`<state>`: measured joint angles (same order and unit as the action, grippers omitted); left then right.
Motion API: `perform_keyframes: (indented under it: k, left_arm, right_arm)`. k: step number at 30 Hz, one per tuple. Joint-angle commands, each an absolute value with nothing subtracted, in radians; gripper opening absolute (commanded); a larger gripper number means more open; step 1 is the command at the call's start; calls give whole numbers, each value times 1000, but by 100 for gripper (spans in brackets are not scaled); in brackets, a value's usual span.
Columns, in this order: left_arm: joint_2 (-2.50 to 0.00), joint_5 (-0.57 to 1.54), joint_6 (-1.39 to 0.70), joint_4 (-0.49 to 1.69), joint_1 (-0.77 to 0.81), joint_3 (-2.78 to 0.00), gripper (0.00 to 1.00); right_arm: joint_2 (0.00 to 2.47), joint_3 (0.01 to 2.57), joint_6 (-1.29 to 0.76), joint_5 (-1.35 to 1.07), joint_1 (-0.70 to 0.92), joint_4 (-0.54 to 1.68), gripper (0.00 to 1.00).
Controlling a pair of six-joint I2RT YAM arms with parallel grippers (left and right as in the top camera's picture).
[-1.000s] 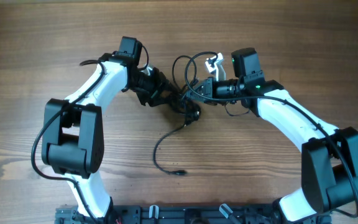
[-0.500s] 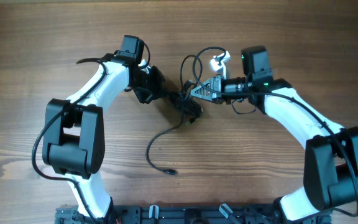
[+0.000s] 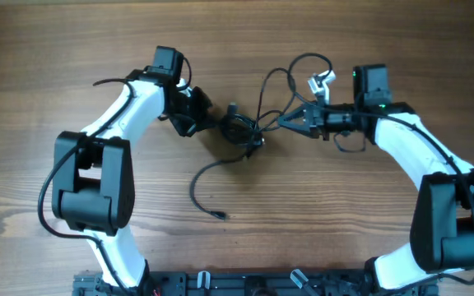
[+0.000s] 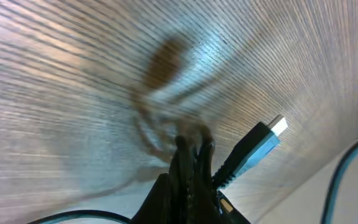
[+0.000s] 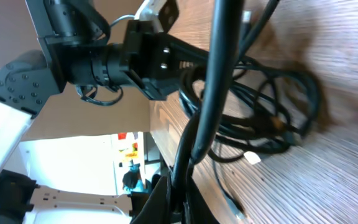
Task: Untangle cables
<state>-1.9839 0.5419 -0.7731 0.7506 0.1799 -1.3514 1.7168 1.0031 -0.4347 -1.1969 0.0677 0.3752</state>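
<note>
The cables (image 3: 241, 131) lay bunched in a small knot at the middle of the table (image 3: 56, 49), between the two arms. How the strands crossed inside the knot could not be made out. One loose end (image 3: 220, 215) trailed toward the near edge, and thin loops rose on the far side beside the right gripper's white bracket (image 3: 323, 80). The left wrist view was blurred, showing wood grain, dark cable strands and a silver-tipped plug (image 4: 261, 142) beside the fingers. The left gripper (image 3: 215, 125) touched the knot's left side, its jaws pressed together, apparently pinching a strand there. The right gripper (image 3: 286, 122) was clamped on one cord (image 5: 213, 93) running off the knot's right side.
</note>
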Motion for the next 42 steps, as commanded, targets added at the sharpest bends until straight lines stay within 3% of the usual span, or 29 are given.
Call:
perform_keyframes:
  k: [1,14,18,23,27,31,33,36,38,42]
  left_arm:
    - [-1998,286,-756,767,51,-1339,4]
    - [-1998,267,-756,813,-132,-1339,4]
    - [-1998,277,-756,817,-139,-1339,4]
    - [-1998,302,-756,802,-75,-1339,4]
    - [-1998,307,-728,793,-33,-1339,4]
    - [-1996,439,-529,773,-35,-1340,4]
    - [-1992,552,-429,767,-40,-1343,17]
    - [-1983,698,-314,755,-42,-1344,57]
    - [-1977,762,-257,755,-42,-1346,66]
    - [-1975,762,-246,755,-42,-1346,68]
  right_arm:
    - [1696,1020,-308,-1325,-37,432,4]
    - [1696,1020,-184,-818,-118,724,4]
    - [1696,1020,-187,-807,-109,770,4]
    - [1696,1020,-188,-905,-23,779,37]
    - [1696,1020,-212,-925,153,734,42]
    - [1692,1030,-216,-987,314,627,41]
    - [1682,1060,-237,-990,363,603,42]
    - [1656,1127,-238,-989,434,588,43]
    - [1655,1166,-224,-986,485,571,45]
    - [1655,1174,-211,-860,585,466,51]
